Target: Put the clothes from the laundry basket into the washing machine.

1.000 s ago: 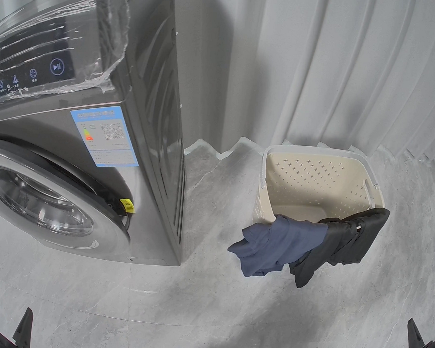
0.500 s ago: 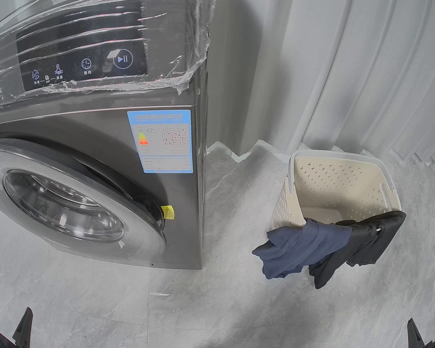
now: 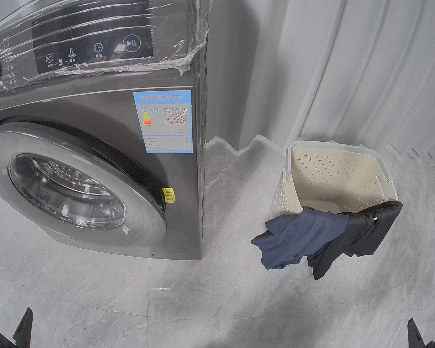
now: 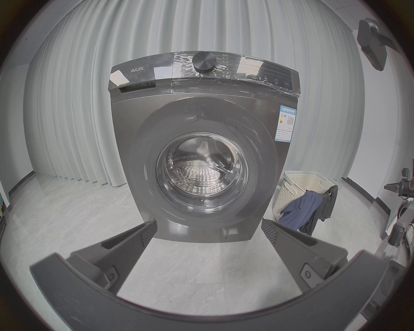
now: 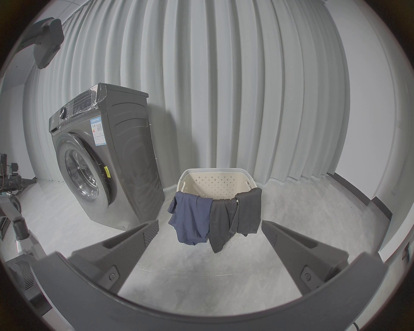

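A grey front-loading washing machine point(image 3: 106, 139) stands on the floor at the left, its round glass door point(image 3: 68, 191) slightly ajar. To its right stands a cream perforated laundry basket point(image 3: 336, 175). A blue garment point(image 3: 297, 234) and a black garment point(image 3: 361, 231) hang over its near rim. My left gripper point(image 3: 5, 315) is low at the near left, open and empty, facing the machine door point(image 4: 202, 172). My right gripper point(image 3: 426, 327) is at the near right, also open and empty, facing the basket point(image 5: 215, 179) with the blue garment point(image 5: 189, 217) and black garment point(image 5: 235, 213).
White pleated curtains point(image 3: 363, 68) line the wall behind the machine and basket. Grey tiled floor point(image 3: 218, 300) lies open between me, the machine and the basket. Plastic film point(image 3: 103, 40) covers the machine's control panel.
The whole head view has shifted, so the camera moved: the machine's front now faces me more and the basket sits slightly higher. Clothes, basket and both grippers look unmoved.
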Robot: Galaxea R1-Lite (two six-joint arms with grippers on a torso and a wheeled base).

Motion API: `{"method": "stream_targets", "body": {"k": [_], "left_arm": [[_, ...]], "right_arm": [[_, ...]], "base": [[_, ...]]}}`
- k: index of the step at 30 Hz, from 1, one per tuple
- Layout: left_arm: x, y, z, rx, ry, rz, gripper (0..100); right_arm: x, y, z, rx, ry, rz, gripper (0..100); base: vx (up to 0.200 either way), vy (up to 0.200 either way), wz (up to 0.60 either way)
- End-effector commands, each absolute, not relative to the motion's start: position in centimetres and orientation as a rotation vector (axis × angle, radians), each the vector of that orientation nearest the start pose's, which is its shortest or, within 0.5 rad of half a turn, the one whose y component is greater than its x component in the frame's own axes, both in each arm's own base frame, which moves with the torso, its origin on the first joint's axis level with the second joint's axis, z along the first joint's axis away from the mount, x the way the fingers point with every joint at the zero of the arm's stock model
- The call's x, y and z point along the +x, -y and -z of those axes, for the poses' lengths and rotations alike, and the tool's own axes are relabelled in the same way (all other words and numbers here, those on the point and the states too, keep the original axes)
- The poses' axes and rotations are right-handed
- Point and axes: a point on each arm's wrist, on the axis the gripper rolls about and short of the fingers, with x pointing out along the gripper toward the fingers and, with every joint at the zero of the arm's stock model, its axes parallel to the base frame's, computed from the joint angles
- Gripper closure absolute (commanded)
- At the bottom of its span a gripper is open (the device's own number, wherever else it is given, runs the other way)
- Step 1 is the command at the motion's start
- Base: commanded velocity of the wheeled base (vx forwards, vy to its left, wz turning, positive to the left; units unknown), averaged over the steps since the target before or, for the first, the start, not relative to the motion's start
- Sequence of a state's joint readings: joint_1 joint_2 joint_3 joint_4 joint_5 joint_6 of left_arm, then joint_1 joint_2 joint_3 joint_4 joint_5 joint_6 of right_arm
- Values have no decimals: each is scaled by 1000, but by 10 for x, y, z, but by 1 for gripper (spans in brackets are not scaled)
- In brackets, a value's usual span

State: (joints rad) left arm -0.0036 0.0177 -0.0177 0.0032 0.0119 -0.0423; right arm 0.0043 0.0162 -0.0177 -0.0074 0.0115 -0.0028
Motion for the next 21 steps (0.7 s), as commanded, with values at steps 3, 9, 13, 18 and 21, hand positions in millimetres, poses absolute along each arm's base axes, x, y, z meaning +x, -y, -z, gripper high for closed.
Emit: {"method": "stream_targets", "body": {"k": [3, 9, 13, 18, 21], "left_arm": [[-23, 0, -76, -43, -4, -9, 0], [-23, 0, -76, -43, -4, -9, 0], [-23, 0, -76, -43, -4, -9, 0], [-23, 0, -76, -43, -4, -9, 0], [-23, 0, -76, -43, -4, -9, 0]], "right_arm": [[-23, 0, -76, -3, 8, -17, 0], [-23, 0, -76, -3, 8, -17, 0], [-23, 0, -76, -3, 8, -17, 0], [-23, 0, -76, -3, 8, -17, 0], [-23, 0, -76, -3, 8, -17, 0]], "base": [[0, 200, 0], [0, 200, 0], [0, 200, 0], [0, 200, 0], [0, 200, 0]]}}
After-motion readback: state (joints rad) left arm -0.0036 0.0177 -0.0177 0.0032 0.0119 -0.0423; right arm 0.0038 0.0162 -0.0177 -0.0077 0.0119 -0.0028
